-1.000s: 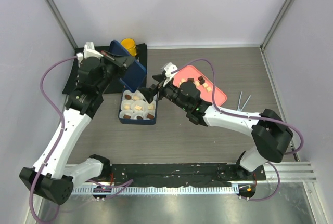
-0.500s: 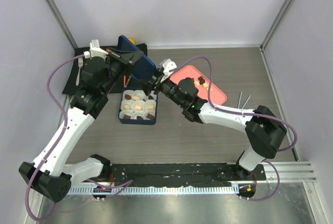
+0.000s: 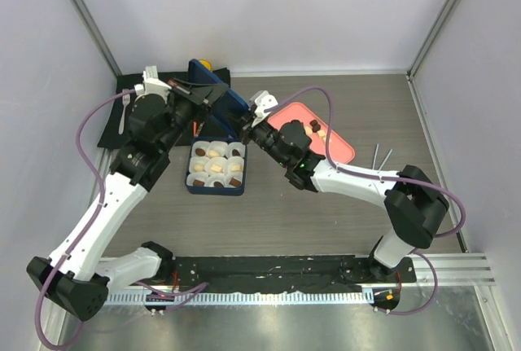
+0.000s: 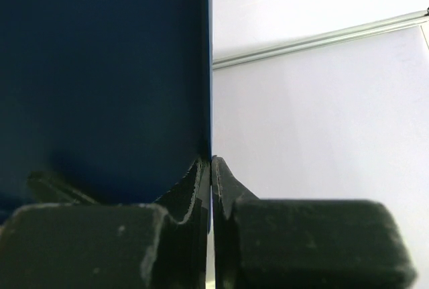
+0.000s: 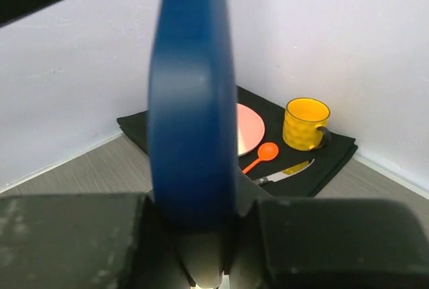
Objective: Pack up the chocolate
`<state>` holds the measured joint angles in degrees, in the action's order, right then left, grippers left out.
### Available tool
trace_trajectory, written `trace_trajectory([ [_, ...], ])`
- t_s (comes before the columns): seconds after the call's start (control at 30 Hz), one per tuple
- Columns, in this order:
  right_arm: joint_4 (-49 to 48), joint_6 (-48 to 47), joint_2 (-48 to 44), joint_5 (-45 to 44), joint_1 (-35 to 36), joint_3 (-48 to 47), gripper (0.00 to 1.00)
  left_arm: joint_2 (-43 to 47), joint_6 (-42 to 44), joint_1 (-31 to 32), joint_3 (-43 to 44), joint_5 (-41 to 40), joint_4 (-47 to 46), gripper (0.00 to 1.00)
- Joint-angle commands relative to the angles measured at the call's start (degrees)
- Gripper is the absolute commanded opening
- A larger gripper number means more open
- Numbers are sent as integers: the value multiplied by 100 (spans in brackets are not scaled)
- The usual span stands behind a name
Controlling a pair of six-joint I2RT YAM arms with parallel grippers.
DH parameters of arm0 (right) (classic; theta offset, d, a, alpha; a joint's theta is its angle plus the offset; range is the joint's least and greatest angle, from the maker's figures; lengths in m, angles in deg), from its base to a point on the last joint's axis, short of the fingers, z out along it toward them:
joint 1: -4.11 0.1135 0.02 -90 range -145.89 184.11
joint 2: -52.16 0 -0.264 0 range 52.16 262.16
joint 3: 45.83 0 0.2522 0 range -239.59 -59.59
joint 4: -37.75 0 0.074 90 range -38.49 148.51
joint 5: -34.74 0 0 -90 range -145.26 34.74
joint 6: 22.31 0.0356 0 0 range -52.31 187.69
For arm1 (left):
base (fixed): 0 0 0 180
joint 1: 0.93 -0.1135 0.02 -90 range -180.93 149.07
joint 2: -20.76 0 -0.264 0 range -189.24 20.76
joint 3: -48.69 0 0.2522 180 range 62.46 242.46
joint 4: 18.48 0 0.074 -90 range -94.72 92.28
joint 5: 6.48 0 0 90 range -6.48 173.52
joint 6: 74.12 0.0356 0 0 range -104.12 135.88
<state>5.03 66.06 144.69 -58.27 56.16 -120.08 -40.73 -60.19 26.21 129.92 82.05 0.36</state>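
Observation:
The chocolate shows as brown and cream pieces in white paper cups inside the dark blue box, and a few more pieces lie on the pink tray. A dark blue lid stands on edge in the air behind the box. My left gripper is shut on the lid's thin rim; in the left wrist view the lid fills the left side above the gripper. My right gripper is shut on the lid's near edge, with the lid between its fingers.
A black mat at the back left carries a yellow mug, a pink plate, an orange spoon, a knife and a fork. Metal tongs lie right of the tray.
The left arm has moved the lid, already off the box and on edge, slightly up. The right gripper has moved in to the lid and shut on it.

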Motion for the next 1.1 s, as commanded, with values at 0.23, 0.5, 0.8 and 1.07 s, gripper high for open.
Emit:
trace_trajectory([
  [0.23, 498, -1076, -534, -244, 24, -156, 4, 823, 1057, 29, 240, -704, 1237, 54],
  [0.5, 1018, -2595, -640, -1263, 244, -104, 3, 824, 1516, 29, 697, -917, 2435, 86],
  [0.8, 834, -3703, -543, -2115, 621, -24, 2, 77, 1604, 29, 927, -362, 2533, 93],
  [1.07, 561, -4170, -420, -2476, 771, 37, 3, 164, 1332, 29, 391, -696, 2173, 85],
])
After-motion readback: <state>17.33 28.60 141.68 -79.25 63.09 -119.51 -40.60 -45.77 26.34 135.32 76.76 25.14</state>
